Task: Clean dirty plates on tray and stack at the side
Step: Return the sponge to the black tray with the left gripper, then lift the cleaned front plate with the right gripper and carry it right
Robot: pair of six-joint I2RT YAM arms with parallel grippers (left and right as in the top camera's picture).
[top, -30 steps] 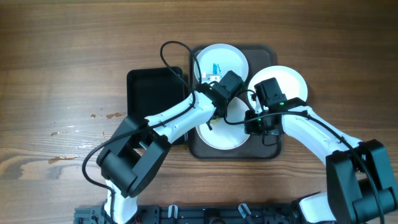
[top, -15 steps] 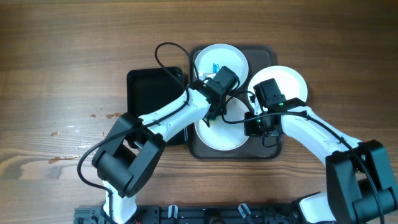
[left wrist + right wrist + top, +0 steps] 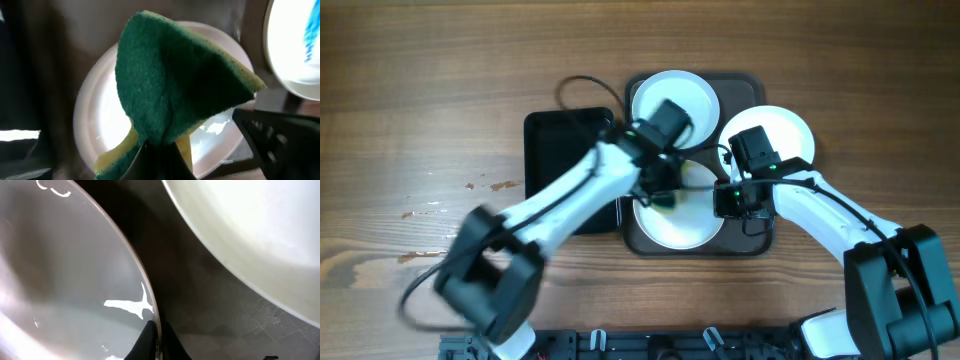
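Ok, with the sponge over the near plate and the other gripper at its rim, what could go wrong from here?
1. The right gripper pinches only the thin rim of the near plate; wiping pressure might make it slip or tip.
2. The left gripper holds the sponge by one folded end, so it may twist loose.
3. Both arms work close together over that plate; they could collide.

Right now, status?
Left gripper shut on sponge over near plate. Right gripper pinching its rim. Far plate smeared blue. No obstruction seen.
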